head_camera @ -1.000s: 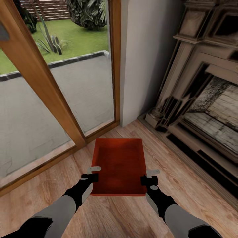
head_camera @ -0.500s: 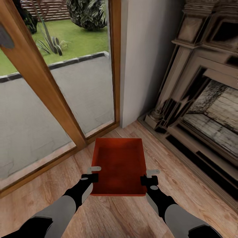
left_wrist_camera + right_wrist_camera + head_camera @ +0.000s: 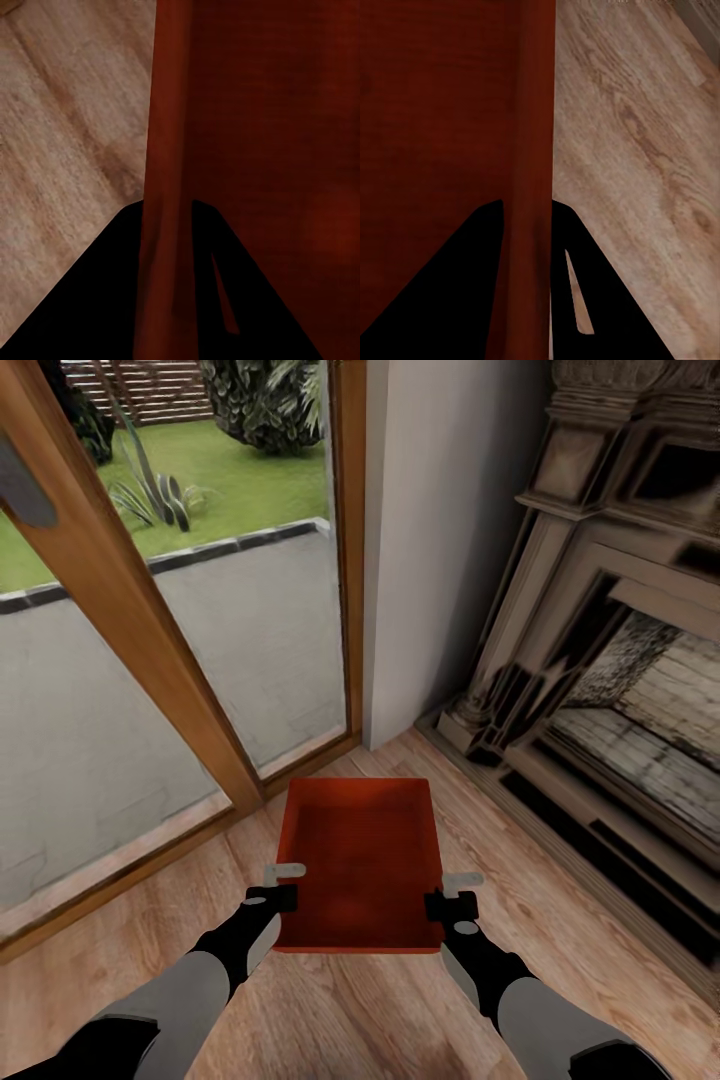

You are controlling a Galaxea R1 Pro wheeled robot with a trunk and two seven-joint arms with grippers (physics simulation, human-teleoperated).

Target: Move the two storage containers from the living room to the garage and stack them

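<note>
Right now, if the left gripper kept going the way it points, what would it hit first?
The left gripper is already clamped on the storage container's side wall; past that, probably the wood floor near the glass door, though depth is unclear.

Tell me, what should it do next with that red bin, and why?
Probably turn away and carry the bin off. Both hands, left and right, already pinch its side walls, and ahead stand a glass door and fireplace, not a garage.

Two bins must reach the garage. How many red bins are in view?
1. The red bin is held between the left tool and right tool above the wood floor; the second isn't visible.
</note>
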